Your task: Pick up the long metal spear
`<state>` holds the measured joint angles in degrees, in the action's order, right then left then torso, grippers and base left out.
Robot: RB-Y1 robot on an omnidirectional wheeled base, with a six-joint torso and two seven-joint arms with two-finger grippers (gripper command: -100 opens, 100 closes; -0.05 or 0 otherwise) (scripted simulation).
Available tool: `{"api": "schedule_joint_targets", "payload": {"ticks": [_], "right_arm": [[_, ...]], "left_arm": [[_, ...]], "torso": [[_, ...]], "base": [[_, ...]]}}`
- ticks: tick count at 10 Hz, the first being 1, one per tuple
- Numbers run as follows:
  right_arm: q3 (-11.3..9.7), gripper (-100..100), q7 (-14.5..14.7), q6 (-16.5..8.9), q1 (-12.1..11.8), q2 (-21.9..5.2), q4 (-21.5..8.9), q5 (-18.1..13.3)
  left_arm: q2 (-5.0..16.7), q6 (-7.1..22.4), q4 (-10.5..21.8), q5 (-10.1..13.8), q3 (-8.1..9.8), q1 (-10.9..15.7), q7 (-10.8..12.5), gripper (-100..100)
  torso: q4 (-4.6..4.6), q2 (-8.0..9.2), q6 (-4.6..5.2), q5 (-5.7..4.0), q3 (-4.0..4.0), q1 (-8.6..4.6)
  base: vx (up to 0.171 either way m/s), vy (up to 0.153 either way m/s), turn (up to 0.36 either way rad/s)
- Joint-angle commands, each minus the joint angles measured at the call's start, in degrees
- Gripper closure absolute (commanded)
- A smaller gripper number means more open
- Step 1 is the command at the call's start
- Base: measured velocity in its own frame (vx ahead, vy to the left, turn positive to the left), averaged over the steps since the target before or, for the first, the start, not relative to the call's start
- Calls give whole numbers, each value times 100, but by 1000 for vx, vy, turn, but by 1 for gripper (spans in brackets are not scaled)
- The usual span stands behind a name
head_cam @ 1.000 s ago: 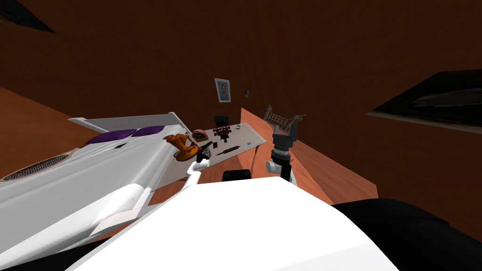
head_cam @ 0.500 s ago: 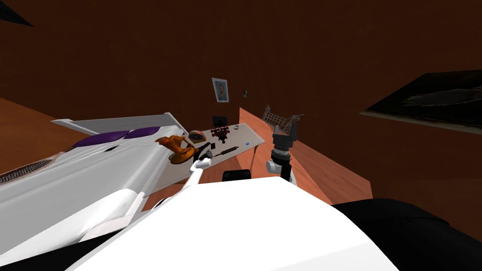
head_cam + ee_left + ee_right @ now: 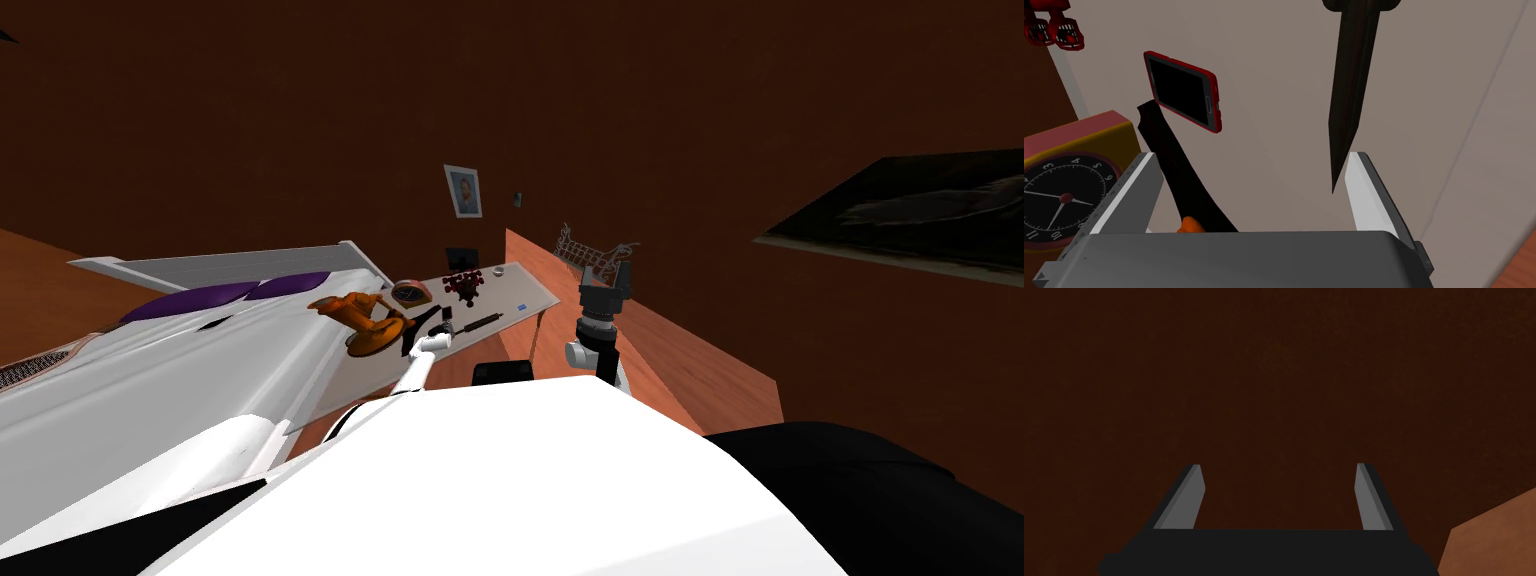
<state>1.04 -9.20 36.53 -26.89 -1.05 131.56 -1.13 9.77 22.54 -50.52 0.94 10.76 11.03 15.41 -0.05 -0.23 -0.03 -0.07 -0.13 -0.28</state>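
Your left claw (image 3: 1251, 156) hangs spread over the pale grey surface (image 3: 1439, 100). The long dark pointed spear (image 3: 1351, 85) lies flat there, its tip just inside the gap near one finger, likely lined up for a pinch. The red-edged black phone (image 3: 1183, 90) lies near, so close carefully. Your right claw (image 3: 1276, 465) is spread, held aside.

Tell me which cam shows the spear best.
Left wrist view: the spear is large, a dark tapered blade, tip by the open left gripper. Head view gives a thin sliver on the table. Right wrist view points away.
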Motion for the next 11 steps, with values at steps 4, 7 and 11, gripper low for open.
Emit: {"api": "schedule_joint_targets", "payload": {"ticks": [4, 7, 11], "right_arm": [[0, 0, 0, 0, 0, 0, 0, 0], [0, 0, 0, 0, 0, 0, 0, 0], [0, 0, 0, 0, 0, 0, 0, 0]], "left_arm": [[-18, 233, 541, -24, 28, 286, 92, -100], [-5, 577, 1159, -34, 49, 763, 228, -100], [28, 827, 1780, -50, 59, 1147, 336, -100]], "torso": [[1, 8, -2, 0, 4, 4], [0, 4, -1, 0, 2, -2], [-1, 1, -2, -1, 0, 0]], "base": [[32, -51, -14], [46, -73, -31], [54, -80, -11]]}}
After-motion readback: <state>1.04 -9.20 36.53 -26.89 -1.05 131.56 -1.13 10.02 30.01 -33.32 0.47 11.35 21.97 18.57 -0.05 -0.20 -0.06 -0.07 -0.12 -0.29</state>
